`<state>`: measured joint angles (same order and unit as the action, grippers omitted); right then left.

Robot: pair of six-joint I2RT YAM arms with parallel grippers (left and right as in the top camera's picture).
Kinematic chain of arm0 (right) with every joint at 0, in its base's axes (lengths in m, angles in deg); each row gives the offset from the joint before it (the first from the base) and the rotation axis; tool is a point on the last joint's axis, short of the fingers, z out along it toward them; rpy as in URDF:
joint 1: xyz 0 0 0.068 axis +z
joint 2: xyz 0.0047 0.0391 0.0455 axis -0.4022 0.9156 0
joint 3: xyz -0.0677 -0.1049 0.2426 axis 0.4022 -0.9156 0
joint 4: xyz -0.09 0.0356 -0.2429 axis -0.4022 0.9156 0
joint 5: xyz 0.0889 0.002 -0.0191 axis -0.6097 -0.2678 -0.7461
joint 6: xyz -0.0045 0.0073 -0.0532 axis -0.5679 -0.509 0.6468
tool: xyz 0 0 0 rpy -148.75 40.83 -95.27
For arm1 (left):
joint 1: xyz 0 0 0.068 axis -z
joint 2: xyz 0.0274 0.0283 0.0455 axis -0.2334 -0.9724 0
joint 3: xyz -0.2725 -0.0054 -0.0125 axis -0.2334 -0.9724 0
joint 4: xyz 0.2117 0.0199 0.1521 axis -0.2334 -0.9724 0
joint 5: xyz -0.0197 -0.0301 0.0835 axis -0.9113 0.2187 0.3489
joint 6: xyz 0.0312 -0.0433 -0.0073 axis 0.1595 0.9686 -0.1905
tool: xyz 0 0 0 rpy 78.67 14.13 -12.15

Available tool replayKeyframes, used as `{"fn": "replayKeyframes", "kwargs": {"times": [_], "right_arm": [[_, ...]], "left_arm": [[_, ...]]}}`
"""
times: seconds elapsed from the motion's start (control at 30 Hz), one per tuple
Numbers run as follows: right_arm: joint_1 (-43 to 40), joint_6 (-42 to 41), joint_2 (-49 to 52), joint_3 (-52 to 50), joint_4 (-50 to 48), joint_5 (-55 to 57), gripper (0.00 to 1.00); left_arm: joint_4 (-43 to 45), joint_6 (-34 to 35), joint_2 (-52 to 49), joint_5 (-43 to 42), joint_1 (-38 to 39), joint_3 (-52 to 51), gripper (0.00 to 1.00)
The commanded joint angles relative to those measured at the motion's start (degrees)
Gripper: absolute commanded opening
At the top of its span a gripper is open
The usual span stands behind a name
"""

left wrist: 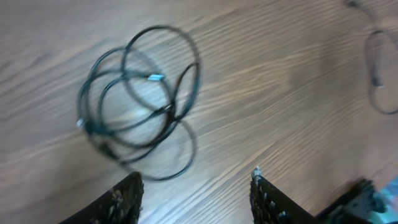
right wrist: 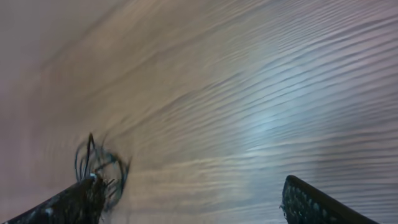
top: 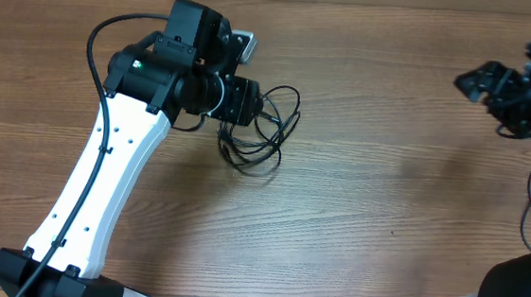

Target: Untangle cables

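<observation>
We see the cables (top: 267,130) lying as a loose tangle of overlapping loops on the wooden table (top: 365,213), left of centre, just beside the left arm's wrist. The left gripper (left wrist: 196,199) hovers near them, fingers spread wide and holding nothing. The right gripper (right wrist: 193,208) is likewise spread and empty, well apart at the table's right edge. A small silver plug (left wrist: 153,78) shows among the loops, though blur keeps us from counting the cords.
</observation>
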<state>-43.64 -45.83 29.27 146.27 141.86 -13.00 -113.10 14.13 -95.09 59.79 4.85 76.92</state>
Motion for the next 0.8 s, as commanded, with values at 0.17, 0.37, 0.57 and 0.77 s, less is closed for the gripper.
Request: {"fn": "replayKeyframes", "kwargs": {"times": [0.17,0.37,0.57,0.77], "right_arm": [[13.9,2.78,-1.29,0.31,3.5,2.27,0.94],[24.72,2.43,-0.7,0.26,4.17,2.29,1.0],[34.12,0.13,2.82,0.11,2.47,5.35,1.0],[40.87,-3.32,8.74,0.09,-3.87,9.22,1.0]], "left_arm": [[-8.7,11.58,0.87,24.72,-2.03,0.85,0.6],[-8.74,20.48,0.87,24.57,-5.05,0.85,0.74],[-8.22,21.92,0.87,23.87,-5.42,0.85,0.82],[-8.15,21.9,0.87,22.95,-5.42,0.85,0.83]]}}
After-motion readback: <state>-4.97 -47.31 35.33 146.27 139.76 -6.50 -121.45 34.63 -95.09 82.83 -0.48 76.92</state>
